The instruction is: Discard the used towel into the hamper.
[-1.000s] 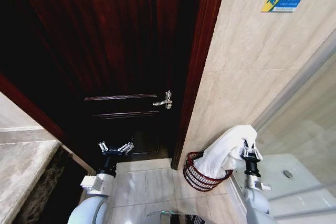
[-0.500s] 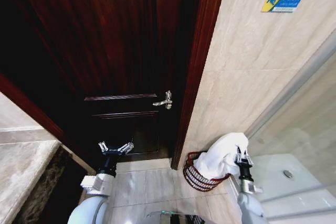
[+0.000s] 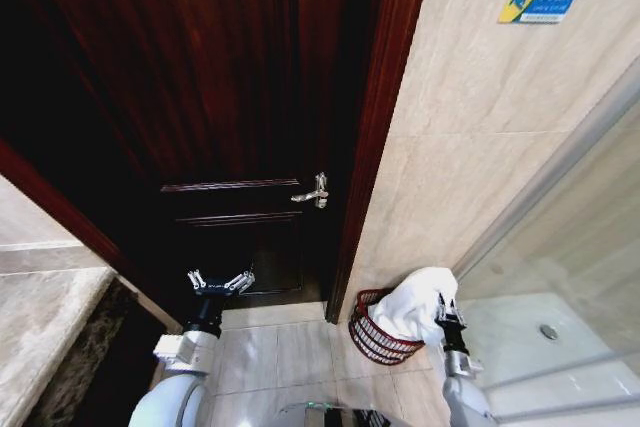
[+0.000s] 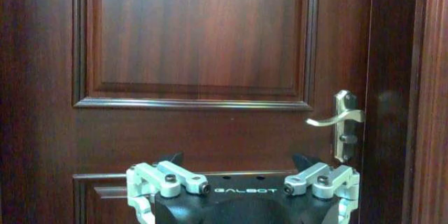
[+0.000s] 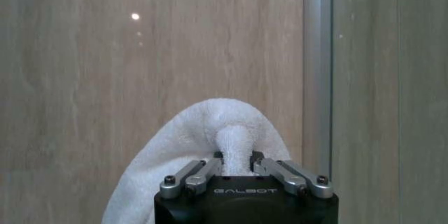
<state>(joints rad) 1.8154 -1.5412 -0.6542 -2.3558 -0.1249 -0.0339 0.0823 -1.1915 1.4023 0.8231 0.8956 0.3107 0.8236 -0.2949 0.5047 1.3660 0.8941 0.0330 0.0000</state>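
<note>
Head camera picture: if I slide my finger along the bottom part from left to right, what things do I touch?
Stone counter → left gripper, open, by the dark door → floor tiles → hamper → white towel → right gripper pinching the towel → shower glass.

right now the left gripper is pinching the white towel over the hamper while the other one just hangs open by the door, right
Not quite: the arms are swapped. The right gripper is shut on the white towel, holding it over the hamper, as the right wrist view shows. The left gripper is the one that hangs open by the door.
</note>
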